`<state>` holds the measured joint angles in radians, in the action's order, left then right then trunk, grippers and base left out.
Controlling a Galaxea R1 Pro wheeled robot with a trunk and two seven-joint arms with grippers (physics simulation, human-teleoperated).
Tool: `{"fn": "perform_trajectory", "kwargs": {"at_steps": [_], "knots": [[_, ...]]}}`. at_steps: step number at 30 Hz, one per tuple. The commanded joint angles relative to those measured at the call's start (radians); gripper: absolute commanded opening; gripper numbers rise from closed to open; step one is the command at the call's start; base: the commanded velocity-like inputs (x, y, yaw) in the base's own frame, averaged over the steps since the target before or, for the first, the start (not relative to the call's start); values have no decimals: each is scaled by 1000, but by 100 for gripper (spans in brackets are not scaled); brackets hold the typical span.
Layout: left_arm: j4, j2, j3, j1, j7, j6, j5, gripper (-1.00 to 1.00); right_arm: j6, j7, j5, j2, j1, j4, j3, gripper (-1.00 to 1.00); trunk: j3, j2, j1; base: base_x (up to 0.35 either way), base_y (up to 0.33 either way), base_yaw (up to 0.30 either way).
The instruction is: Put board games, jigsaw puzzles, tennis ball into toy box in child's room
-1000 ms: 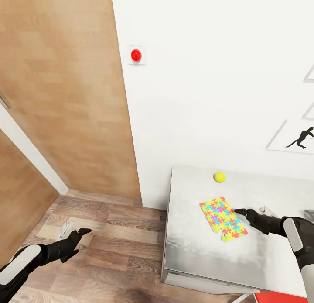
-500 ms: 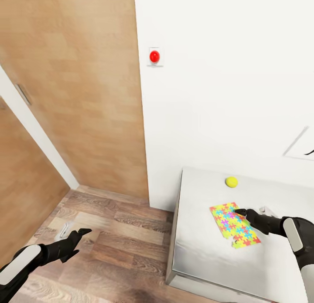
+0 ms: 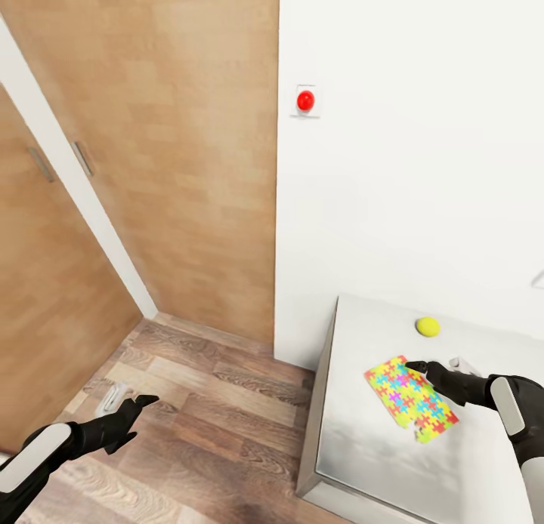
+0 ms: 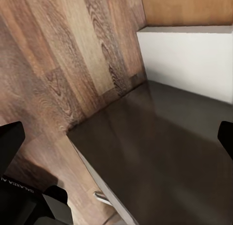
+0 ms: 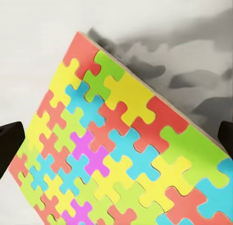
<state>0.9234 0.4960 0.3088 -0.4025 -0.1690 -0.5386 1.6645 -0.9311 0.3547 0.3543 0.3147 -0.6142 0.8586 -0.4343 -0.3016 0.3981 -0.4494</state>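
1. No brand, label or readable writing shows on any surface but one. The left wrist view has a few white characters on the dark body of the left end effector [image 3: 130, 409], partly cut off but readable as the brand name GALAXEA.
2. In the head view a pale grey tabletop [image 3: 363, 448] stands against a white wall [image 3: 408, 169]; 1 jigsaw puzzle [image 3: 412, 398] lies flat on it, a sheet of yellow, pink, blue, green and orange-red pieces with a jagged near edge.
3. The tennis ball [image 3: 428, 326], small and yellow-green, sits on the tabletop nearer the wall, apart from the puzzle.
4. The right end effector [image 3: 423, 371] is over the far edge of the puzzle. Its right wrist view shows the 2 dark fingertips [image 5: 10, 140] spread wide at either side, with the puzzle [image 5: 121, 152] between them and nothing gripped: it is released.
5. That wrist view also shows the puzzle's thin pale side edge and a mottled grey shadow on the tabletop [image 5: 48, 30], which the head view does not resolve.
6. The left end effector hangs low over the wood-plank floor [image 3: 211, 403], well apart from the tabletop, fingers spread and holding nothing.
7. The left wrist view looks at floor planks [image 4: 58, 64], a dark grey panel [image 4: 160, 157] and a white block [image 4: 189, 60].
8. A red round button [image 3: 305, 100] on a white plate is mounted on the wall, beside wooden doors [image 3: 151, 146].
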Motion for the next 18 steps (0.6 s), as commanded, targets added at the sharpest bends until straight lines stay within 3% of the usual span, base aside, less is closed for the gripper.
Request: {"fn": "perform_trajectory", "kwargs": {"at_steps": [1,18], "knots": [[2,1,3,-1,-9,0,11,100,-5,9,-8,0,-1,0,-3,100,-2,2,-1,0,0,72],[2,1,3,-1,-9,0,10,100,-5,9,-8,0,-1,0,-3,100,-1,2,-1,0,0,20]]}}
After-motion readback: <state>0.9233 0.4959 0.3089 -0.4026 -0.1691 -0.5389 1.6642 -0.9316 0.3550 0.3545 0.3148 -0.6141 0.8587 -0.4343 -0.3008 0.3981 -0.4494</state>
